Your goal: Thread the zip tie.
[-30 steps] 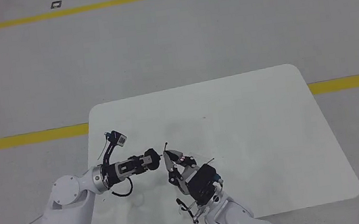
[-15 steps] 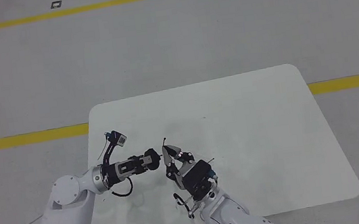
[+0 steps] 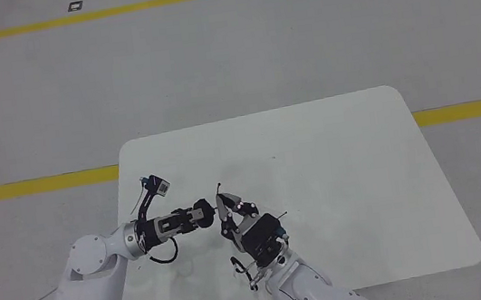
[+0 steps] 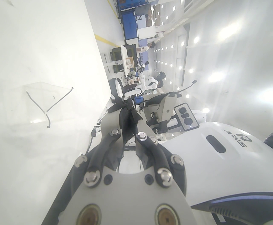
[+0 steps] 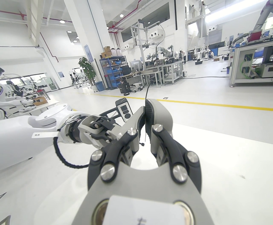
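Right gripper (image 5: 145, 116) pinches the zip tie (image 5: 147, 90), strap poking straight out past its tips, with the closed left gripper (image 4: 126, 106) just beside it, contents unclear.

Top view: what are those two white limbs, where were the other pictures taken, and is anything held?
It is a two-armed robot at a white rounded table. The top view looks down from a camera above its arms; the other two come from a camera on each wrist. The right arm has its jaws shut on a thin black plastic zip tie. The left arm meets it, jaws closed; what they hold is unclear. More thin black strips lie on the table.
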Robot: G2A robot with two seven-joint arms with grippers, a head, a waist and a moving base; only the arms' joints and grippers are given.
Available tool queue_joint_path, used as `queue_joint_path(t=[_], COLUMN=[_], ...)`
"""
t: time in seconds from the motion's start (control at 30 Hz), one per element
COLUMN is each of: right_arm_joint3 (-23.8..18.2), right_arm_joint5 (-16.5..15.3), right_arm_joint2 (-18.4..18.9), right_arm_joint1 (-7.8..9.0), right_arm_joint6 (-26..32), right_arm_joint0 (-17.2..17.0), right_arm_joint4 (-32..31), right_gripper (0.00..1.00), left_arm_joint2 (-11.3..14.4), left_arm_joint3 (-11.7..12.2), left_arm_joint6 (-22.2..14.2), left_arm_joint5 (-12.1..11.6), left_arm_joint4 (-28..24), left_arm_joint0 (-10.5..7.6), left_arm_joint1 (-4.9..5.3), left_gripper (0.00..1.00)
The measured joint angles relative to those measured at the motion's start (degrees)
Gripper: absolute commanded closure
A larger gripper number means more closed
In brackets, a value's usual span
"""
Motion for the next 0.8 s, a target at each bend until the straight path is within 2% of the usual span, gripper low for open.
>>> queue_joint_path(t=[0.8], right_arm_joint3=[-0.2], right_arm_joint5=[-0.7], right_arm_joint2=[0.4], right_arm_joint1=[-0.29], right_arm_joint6=[1.3], right_arm_joint0=[-0.5], right_arm_joint4=[-0.8], right_gripper=[1.00], left_arm_joint2=[0.0], left_arm_joint3=[0.0], left_arm_joint6=[0.0], left_arm_joint5=[0.0], left_arm_joint4=[0.0], left_arm_joint0=[0.00], left_arm_joint1=[0.00], left_gripper=[1.00])
